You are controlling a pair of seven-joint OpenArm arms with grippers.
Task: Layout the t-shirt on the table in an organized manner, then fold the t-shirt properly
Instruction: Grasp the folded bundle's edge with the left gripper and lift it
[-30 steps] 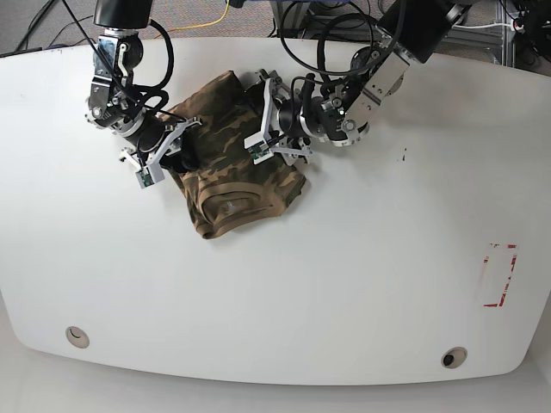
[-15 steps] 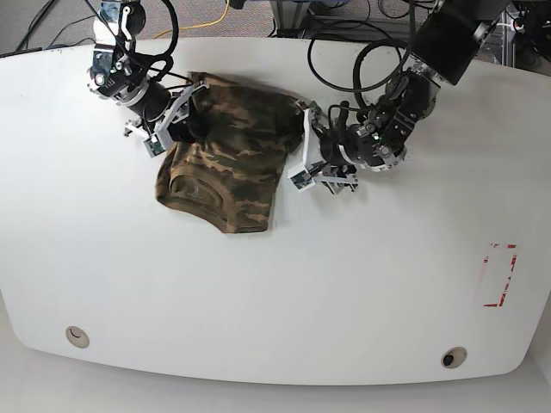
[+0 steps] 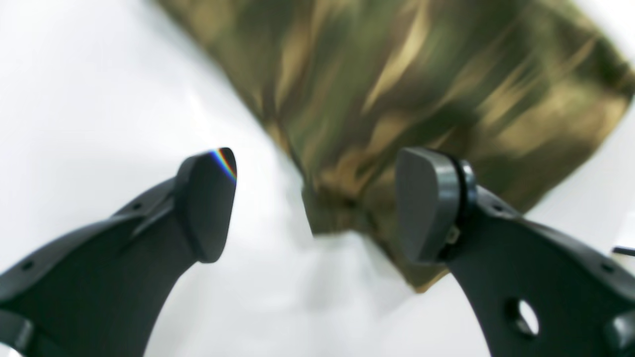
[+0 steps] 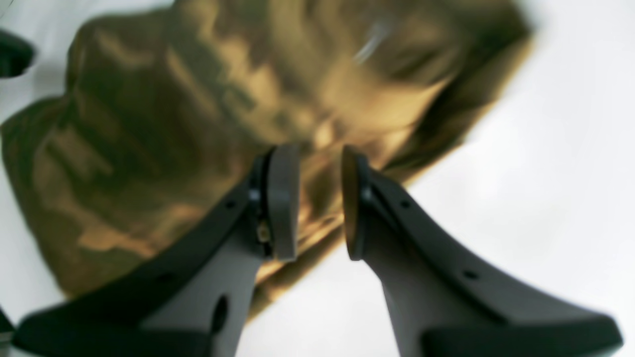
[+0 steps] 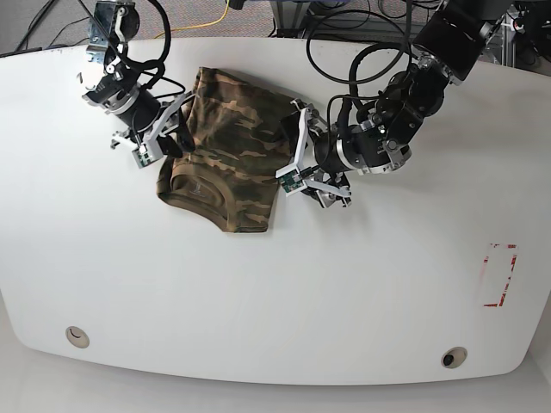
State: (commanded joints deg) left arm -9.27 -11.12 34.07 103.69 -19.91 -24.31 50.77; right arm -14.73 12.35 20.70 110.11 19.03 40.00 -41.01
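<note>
T-shirt cloth lies bunched on the white table, in the far-left part of the top as the base view shows it, between the two claws.

The left claw is released: its two dark pads stand wide apart with nothing between them but bare table and, a little beyond, a blurred corner of the camouflage cloth. That corner sits just ahead of the gap, closer to the right-hand pad, and the rest of the shirt spreads away from the claw toward the top of the wrist view. In the base view this claw hangs just beside the shirt's right edge.

The right claw has its pads drawn near each other with a narrow gap showing. Brown and olive cloth fills the view behind and between them, but blur hides whether any fold is pinched, so I cannot tell if it grasps the shirt. In the base view this claw sits at the shirt's left edge, over the cloth.

Farther off, a red-marked rectangle lies well apart, and two round holes sit along the near edge.
</note>
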